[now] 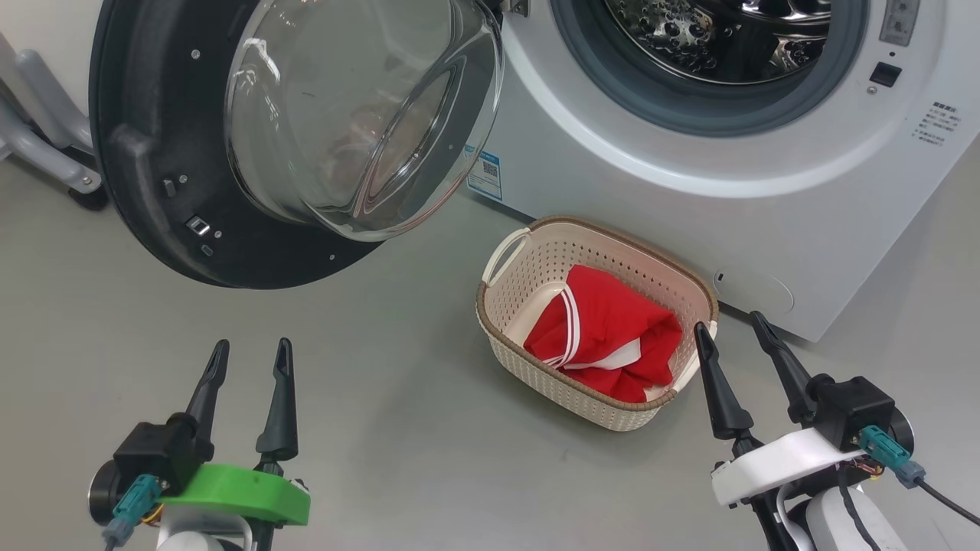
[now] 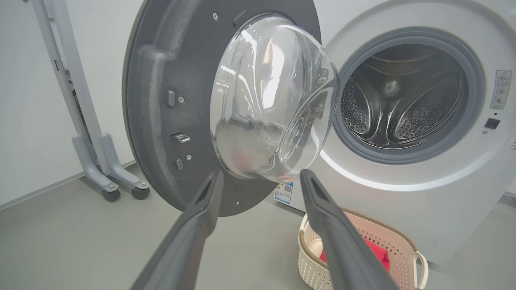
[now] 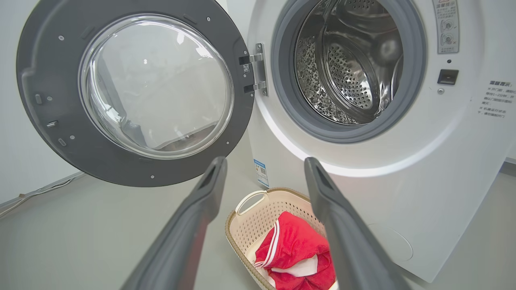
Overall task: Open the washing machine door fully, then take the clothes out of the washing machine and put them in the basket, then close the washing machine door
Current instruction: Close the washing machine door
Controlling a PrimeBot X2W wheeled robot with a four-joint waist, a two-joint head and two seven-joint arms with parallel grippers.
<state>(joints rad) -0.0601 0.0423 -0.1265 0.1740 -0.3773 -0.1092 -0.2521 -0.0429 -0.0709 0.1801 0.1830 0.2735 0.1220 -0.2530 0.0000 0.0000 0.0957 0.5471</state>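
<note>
— On the floor just beside the washing machine (image 1: 689,199), the basket (image 1: 551,375) holds the red clothes (image 1: 612,329). Is unloading over?
— I judge so: the drum (image 3: 346,68) shows bare steel where I can see in. What remains is shutting the washing machine door (image 1: 161,153), which hangs wide open to the left of the porthole.
— Who takes it?
— Probably the left gripper (image 1: 253,348). Its fingers stand apart, holding nothing, in front of the door. The right gripper (image 1: 729,323) is likewise spread and empty, near the basket's right end.
— What does the push need?
— Getting round the door's free edge to its outer face, keeping off the bulging glass, then sweeping it about the hinge (image 3: 256,68).
— Room?
— Open floor (image 1: 383,459) under the left arm; a wheeled stand (image 2: 78,100) sits behind the door. The basket lies below the swing, I think, though I can't be sure it clears.
</note>
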